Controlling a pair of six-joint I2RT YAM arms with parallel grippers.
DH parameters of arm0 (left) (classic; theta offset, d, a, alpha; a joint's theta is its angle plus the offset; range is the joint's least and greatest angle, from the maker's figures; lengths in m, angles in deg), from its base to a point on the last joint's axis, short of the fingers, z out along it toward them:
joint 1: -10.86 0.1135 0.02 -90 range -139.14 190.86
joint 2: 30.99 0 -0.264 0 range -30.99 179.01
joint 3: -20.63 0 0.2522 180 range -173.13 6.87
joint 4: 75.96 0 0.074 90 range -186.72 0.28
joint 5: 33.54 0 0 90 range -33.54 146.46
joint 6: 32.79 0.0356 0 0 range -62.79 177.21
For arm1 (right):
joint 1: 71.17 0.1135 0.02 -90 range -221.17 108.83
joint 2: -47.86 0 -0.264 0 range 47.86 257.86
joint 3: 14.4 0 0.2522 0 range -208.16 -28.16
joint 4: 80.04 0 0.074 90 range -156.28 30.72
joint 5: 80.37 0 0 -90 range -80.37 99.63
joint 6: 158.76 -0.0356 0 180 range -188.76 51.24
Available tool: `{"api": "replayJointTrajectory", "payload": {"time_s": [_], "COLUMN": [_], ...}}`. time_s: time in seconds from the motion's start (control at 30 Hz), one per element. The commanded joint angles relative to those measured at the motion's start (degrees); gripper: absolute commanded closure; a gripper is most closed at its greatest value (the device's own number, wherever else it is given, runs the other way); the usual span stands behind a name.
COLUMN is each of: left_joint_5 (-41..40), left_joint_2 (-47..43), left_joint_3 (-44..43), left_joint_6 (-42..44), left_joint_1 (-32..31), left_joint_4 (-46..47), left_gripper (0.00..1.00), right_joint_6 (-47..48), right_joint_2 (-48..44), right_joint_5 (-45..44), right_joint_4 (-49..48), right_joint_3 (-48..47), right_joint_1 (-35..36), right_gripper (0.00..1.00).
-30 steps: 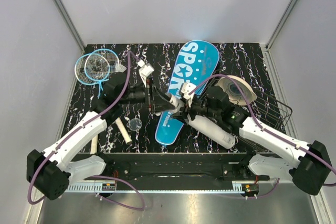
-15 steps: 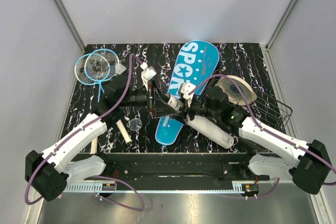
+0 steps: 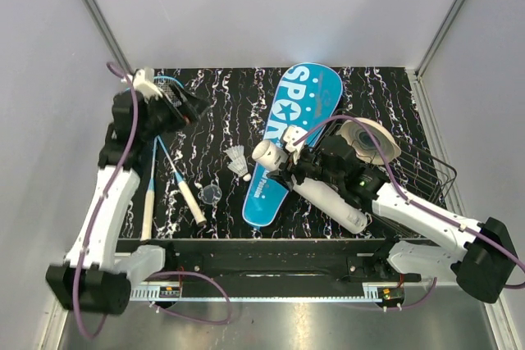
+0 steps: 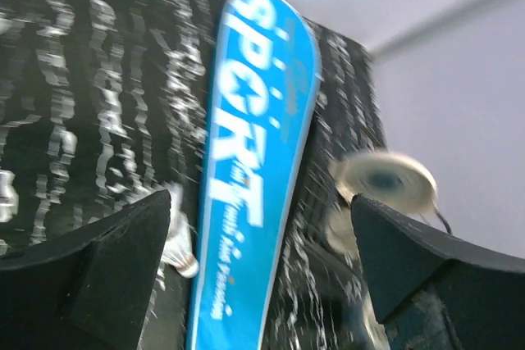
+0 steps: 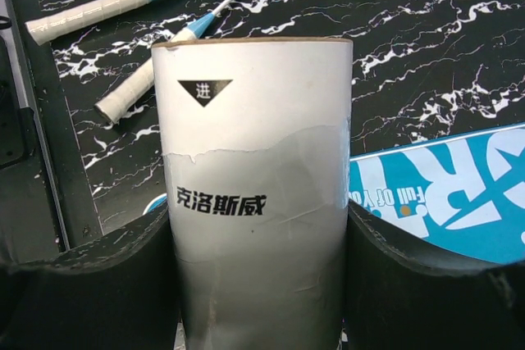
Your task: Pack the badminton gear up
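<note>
So from my seat the biggest thing on the black white-veined marble-look table (image 3: 369, 96) is the long blue racket-shaped cover with white "SPORT" lettering (image 3: 299, 120). It lies flat, running diagonally from the far middle toward the near edge. Left of it are the two light-blue-framed rackets (image 3: 150, 194) with white handles. The handles point at the near edge, while the heads at the far left corner are mostly hidden under my left arm. The left gripper (image 3: 182, 106) hangs over those heads, and the wrist cam shows its black fingers (image 4: 107, 268) spread wide with nothing between them, so it's released and empty. Next is the long white cardboard tube (image 3: 332, 201) with black print. The right gripper (image 3: 297, 168) is clenched around it near its upper end, its fingers (image 5: 98, 284) pressed on both sides, holding it tilted across the narrow end of the cover. The black wire basket (image 3: 435, 174) sits at the right edge, and in its far left part are the round woven discs (image 3: 373, 138). Two small white feather shuttlecocks (image 3: 238, 161), one nested in the other, lie on the table between the rackets and the cover, near the tube's mouth but not touching it. Near them, toward me, is a tiny clear round lid-looking thing (image 3: 211, 194), but I can't tell what that is.
</note>
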Motion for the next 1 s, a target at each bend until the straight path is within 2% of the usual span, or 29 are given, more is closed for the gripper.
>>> {"api": "replayJointTrajectory", "payload": {"time_s": [0.0, 0.03, 0.07, 0.1, 0.13, 0.17, 0.2, 0.23, 0.33, 0.4, 0.43, 0.53, 0.73, 0.97], "left_joint_5": [-17.5, -20.8, -24.2, -30.1, -33.2, -35.7, -40.0, -41.2, -38.9, -38.5, -37.9, -38.1, -35.0, -31.7], "left_joint_2": [16.0, 19.9, 27.5, 31.7, 35.8, 43.9, 47.7, 54.3, 64.7, 68.0, 70.4, 74.4, 77.4, 79.3], "left_joint_3": [-15.1, -18.4, -22.1, -29.9, -34.2, -38.5, -46.4, -49.7, -59.7, -63.2, -64.0, -66.6, -65.6, -65.7], "left_joint_6": [2.4, 3.8, 6.6, 7.9, 8.9, 10.3, 11.3, 11.9, 19.5, 22.9, 26.4, 29.3, 28.3, 26.8], "left_joint_1": [3.8, 3.8, 3.7, 3.7, 3.8, 3.8, 3.8, 4.0, 4.4, 4.4, 4.5, 4.6, 5.1, 5.1], "left_joint_4": [-10.6, -14.5, -16.4, -20.8, -23.5, -25.8, -29.1, -29.8, -29.7, -28.0, -27.4, -26.5, -26.5, -26.8], "left_gripper": [0.07, 0.07, 0.07, 0.07, 0.07, 0.07, 0.07, 0.07, 0.09, 0.07, 0.05, 0.03, 0.03, 0.1], "right_joint_6": [-1.7, -1.8, -2.0, -2.1, -2.2, -2.2, -2.3, -2.4, -2.5, -2.7, -2.8, -2.9, -2.0, -2.7], "right_joint_2": [1.0, 1.0, 0.9, 0.9, 0.7, 0.3, 0.0, -0.2, -1.0, -1.5, -1.8, -2.8, -1.8, -1.4], "right_joint_5": [-0.8, -0.9, -0.8, -0.8, -0.6, -0.5, -0.5, -0.4, -0.1, 0.1, 0.3, 0.5, -0.3, 0.7], "right_joint_4": [-4.2, -4.3, -4.4, -4.6, -4.6, -4.7, -4.9, -5.1, -5.2, -4.6, -4.2, -4.3, -4.6, -5.2], "right_joint_3": [0.5, 0.4, 0.4, 0.5, 0.6, 0.7, 1.1, 1.3, 1.7, 1.7, 1.7, 2.3, 2.3, 2.0], "right_joint_1": [0.3, 0.3, 0.3, 0.3, 0.3, 0.3, 0.3, 0.3, 0.3, 0.3, 0.2, 0.3, 0.3, 0.3], "right_gripper": [0.72, 0.72, 0.71, 0.71, 0.71, 0.71, 0.71, 0.71, 0.71, 0.71, 0.71, 0.71, 0.71, 0.71]}}
